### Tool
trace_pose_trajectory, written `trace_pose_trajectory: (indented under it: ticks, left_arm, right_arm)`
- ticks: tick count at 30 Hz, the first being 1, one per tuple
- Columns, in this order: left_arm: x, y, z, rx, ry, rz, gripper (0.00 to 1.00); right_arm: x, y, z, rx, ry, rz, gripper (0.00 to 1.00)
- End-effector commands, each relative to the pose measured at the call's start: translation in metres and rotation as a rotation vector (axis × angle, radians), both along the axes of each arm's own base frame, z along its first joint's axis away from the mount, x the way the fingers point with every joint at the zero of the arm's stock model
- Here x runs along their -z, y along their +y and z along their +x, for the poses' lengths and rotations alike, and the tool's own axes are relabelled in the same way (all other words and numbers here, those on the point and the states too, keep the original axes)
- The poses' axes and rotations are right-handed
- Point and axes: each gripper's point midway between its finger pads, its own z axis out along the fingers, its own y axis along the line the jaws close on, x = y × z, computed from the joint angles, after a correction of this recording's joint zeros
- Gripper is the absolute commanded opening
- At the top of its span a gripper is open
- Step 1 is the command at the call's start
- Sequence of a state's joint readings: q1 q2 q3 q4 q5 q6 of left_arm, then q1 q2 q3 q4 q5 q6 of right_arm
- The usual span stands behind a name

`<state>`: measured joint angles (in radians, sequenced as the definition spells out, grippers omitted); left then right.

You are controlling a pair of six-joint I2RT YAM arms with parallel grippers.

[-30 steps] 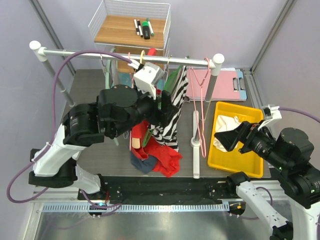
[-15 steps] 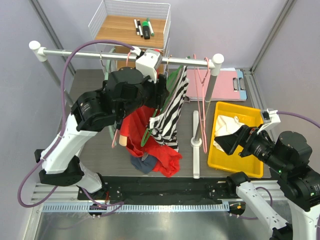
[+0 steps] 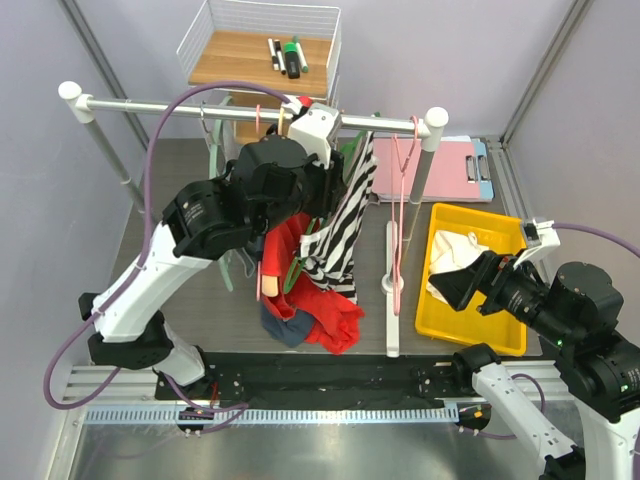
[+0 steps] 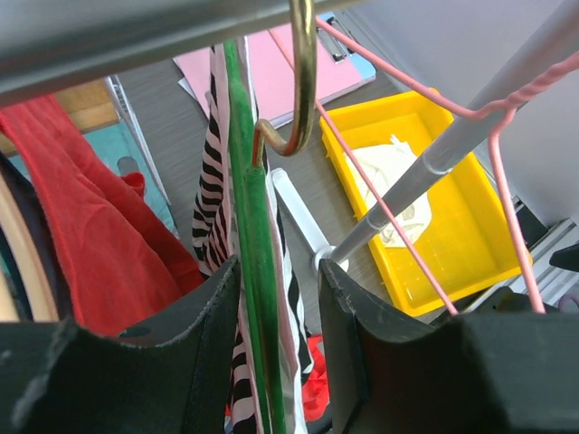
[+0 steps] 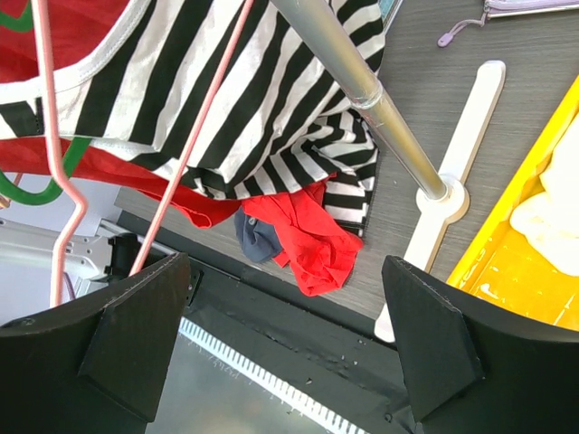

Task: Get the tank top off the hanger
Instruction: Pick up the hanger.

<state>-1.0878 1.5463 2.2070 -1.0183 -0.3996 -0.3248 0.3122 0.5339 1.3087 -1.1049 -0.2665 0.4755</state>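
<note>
Up at the clothes rail [image 3: 180, 104], left claw [image 4: 278, 280] has come down and is narrowing around the green hanger [image 4: 237, 136], not clamped yet. Striped tank top [image 3: 345, 215] still hangs there, nothing removed; right claw [image 5: 285, 280] gapes empty.

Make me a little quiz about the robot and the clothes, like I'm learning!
1. True or false: the yellow bin holds a white cloth.
2. The hanger between the jaws of the left gripper is: A blue, B green, C white?
3. Fill in: the jaws of the right gripper are ____.
Key: 1 true; 2 B; 3 open.
</note>
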Motion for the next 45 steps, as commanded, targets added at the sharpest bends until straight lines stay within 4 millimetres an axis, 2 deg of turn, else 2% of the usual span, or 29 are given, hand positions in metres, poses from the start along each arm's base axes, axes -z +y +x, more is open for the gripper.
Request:
trace_pose_trajectory:
  ticks: [1,9,10,15,16,17,23,30,33,37,39,45]
  left_arm:
    - [-0.005,-0.007,0.007,-0.008,-0.027,-0.024,0.39]
    - [-0.003,-0.004,0.017,-0.054,-0.022,-0.014,0.27]
    - [-0.002,-0.003,0.017,-0.060,-0.018,-0.012,0.22]
    - [-0.016,0.003,0.012,-0.065,-0.011,-0.058,0.09]
    - [-0.017,0.004,0.010,-0.066,-0.006,-0.064,0.02]
    - [-0.020,0.007,0.008,-0.065,-0.002,-0.075,0.00]
    - [-0.041,0.015,-0.006,-0.042,0.018,-0.168,0.00]
    - [-0.061,0.039,-0.030,-0.007,0.043,-0.237,0.00]
    - [-0.062,0.046,-0.042,0.023,0.062,-0.256,0.00]
    - [-0.069,0.071,-0.061,0.047,0.070,-0.279,0.00]
    - [-0.069,0.077,-0.071,0.080,0.084,-0.286,0.00]
    - [-0.056,0.108,-0.098,0.119,0.122,-0.267,0.00]
  right_arm:
    - [-0.004,-0.002,-0.002,-0.001,-0.019,-0.008,0.93]
    - [-0.007,-0.003,-0.005,0.004,-0.022,-0.002,0.93]
    - [-0.006,-0.003,-0.005,0.004,-0.020,-0.004,0.93]
    - [-0.004,-0.003,-0.004,0.002,-0.018,-0.009,0.93]
    - [-0.004,-0.003,-0.004,0.002,-0.019,-0.011,0.93]
    - [-0.005,-0.003,-0.004,0.000,-0.021,-0.011,0.93]
    - [-0.002,-0.002,-0.002,-0.001,-0.018,-0.015,0.93]
    - [-0.001,-0.003,0.001,0.004,-0.016,-0.029,0.93]
    - [-0.002,-0.004,0.004,0.007,-0.021,-0.038,0.93]
    - [-0.003,-0.002,0.007,0.000,-0.021,-0.039,0.93]
    - [-0.004,-0.002,0.007,-0.003,-0.027,-0.046,0.93]
    - [-0.005,-0.001,0.005,-0.022,-0.037,-0.057,0.93]
